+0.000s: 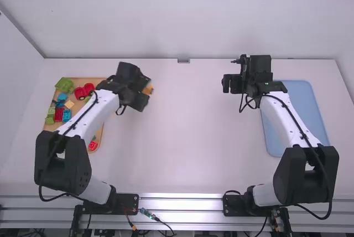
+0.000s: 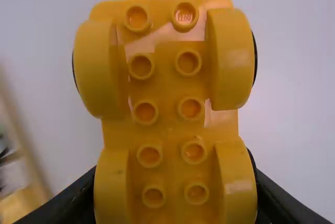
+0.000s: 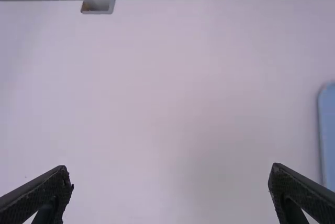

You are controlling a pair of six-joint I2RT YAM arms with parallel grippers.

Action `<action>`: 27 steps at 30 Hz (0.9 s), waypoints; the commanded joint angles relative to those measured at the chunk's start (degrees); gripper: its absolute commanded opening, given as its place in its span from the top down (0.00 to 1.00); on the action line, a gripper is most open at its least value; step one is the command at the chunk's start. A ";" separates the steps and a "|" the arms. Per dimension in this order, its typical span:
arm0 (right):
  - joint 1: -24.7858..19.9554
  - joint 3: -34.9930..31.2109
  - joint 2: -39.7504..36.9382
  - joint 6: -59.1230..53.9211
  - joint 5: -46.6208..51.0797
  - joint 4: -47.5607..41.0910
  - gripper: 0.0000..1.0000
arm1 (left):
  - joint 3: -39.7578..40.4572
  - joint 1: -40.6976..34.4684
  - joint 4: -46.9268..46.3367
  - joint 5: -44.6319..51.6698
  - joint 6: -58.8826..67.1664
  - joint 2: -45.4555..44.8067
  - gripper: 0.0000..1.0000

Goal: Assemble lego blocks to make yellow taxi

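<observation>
My left gripper [image 1: 145,94] is over the table just right of the wooden tray, shut on a yellow wheeled base [image 1: 147,89]. In the left wrist view the yellow base [image 2: 167,103] shows its studs and wheels, gripped at its near end by the left gripper [image 2: 175,203]. Above the table's right half, my right gripper [image 1: 227,84] holds nothing; in the right wrist view the right gripper [image 3: 170,182] has its fingers wide apart. Loose blocks, among them red [image 1: 58,114], blue [image 1: 67,116] and green [image 1: 64,85] ones, lie at the far left.
The wooden tray [image 1: 95,80] under the blocks lies partly beneath the left arm. A blue tray [image 1: 302,109] sits at the right, beside and partly under the right arm. A small grey bracket [image 1: 183,60] is at the table's back edge.
</observation>
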 commanded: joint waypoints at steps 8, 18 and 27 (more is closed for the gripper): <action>-2.97 1.55 -1.99 -4.13 -1.46 -6.08 0.01 | 0.52 -12.20 -5.22 7.96 30.17 2.77 0.90; -3.17 -1.95 -10.84 -16.85 -13.66 -10.49 0.01 | 0.52 -13.53 -3.50 10.99 43.96 12.21 0.91; -2.47 -14.43 -18.21 -14.05 -16.24 0.55 0.01 | -0.04 -13.57 0.35 12.83 45.91 14.77 0.88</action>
